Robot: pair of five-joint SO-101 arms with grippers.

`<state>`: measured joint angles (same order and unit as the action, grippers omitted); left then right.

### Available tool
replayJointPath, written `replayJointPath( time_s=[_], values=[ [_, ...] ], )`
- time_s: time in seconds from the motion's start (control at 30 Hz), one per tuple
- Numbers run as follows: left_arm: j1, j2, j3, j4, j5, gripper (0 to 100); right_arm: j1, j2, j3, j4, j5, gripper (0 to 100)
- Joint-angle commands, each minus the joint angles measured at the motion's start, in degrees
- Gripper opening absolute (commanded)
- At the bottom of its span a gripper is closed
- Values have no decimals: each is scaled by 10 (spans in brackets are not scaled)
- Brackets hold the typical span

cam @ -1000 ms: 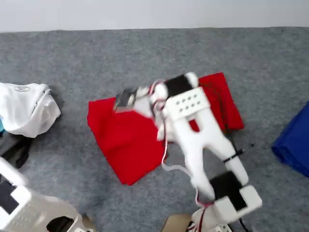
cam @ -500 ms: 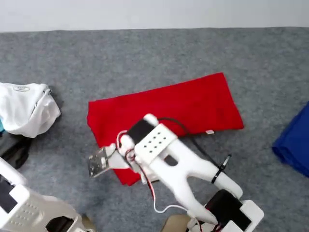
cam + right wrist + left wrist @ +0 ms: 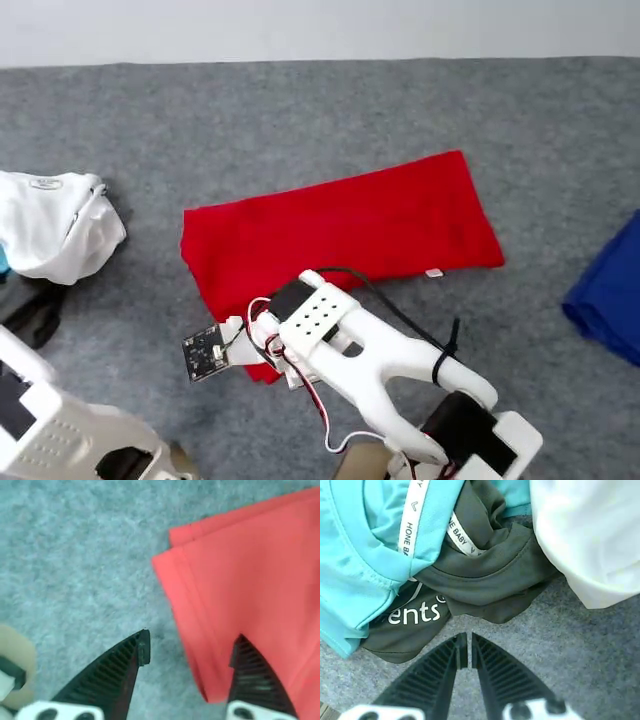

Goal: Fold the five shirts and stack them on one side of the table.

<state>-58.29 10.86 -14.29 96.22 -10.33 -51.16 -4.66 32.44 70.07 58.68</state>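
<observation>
Right hand (image 3: 191,640): fingers spread wide, nothing between them. One fingertip (image 3: 143,641) hangs over bare grey desk (image 3: 75,555). The other sits over the edge of the red shirt (image 3: 260,570). The shirt's corner lies in the gap; two layers of cloth show at its hem. Whether the fingers touch cloth or desk, cannot tell.

High view: the right arm (image 3: 335,325) reaches from the near edge toward the near left corner of the red shirt (image 3: 340,235), its wrist over that corner. The shirt lies flat mid-desk, folded into a long band and set at a slant, with its right end farther from the arms. A small white tag pokes out along its near edge.

Left hand (image 3: 468,641): fingers drawn nearly together, only a thin slit between the tips, nothing held. It hangs over grey desk just short of a crumpled dark grey shirt (image 3: 490,575). A turquoise shirt (image 3: 365,545) overlaps the dark one, and a white shirt (image 3: 590,535) lies against them on the other side.

High view: the white shirt (image 3: 55,225) is bunched at the left edge of the desk (image 3: 300,110), well apart from the red one. The dark shirt (image 3: 35,315) peeks out beside it. A blue shirt (image 3: 610,295) lies at the right edge. The left arm's base (image 3: 60,435) sits at the near left corner.
</observation>
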Motion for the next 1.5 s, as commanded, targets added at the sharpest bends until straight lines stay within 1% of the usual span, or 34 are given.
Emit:
replayJointPath(
  time_s=[0.0, 0.2, 0.57, 0.9, 1.0, 1.2, 1.47],
  values=[
    [-4, -4, -17, 5, 5, 33, -3, 20, -4, -24, 4, 210],
    [-11, -4, -17, 5, 5, 33, -3, 53, -4, -36, 4, 202],
    [-9, -4, -5, 2, 5, 33, -3, 57, -4, -105, 3, 200],
    [-6, -1, -5, 1, 5, 33, -3, 109, -17, -99, 4, 57],
    [-6, -1, -5, -4, 5, 33, 0, 107, -48, -71, 4, 6],
    [-5, -1, -5, -7, 5, 33, 35, 110, -140, 0, 4, 10],
    [-5, -1, -5, -12, 5, 33, 77, 136, -258, 1, 4, 10]
  ],
)
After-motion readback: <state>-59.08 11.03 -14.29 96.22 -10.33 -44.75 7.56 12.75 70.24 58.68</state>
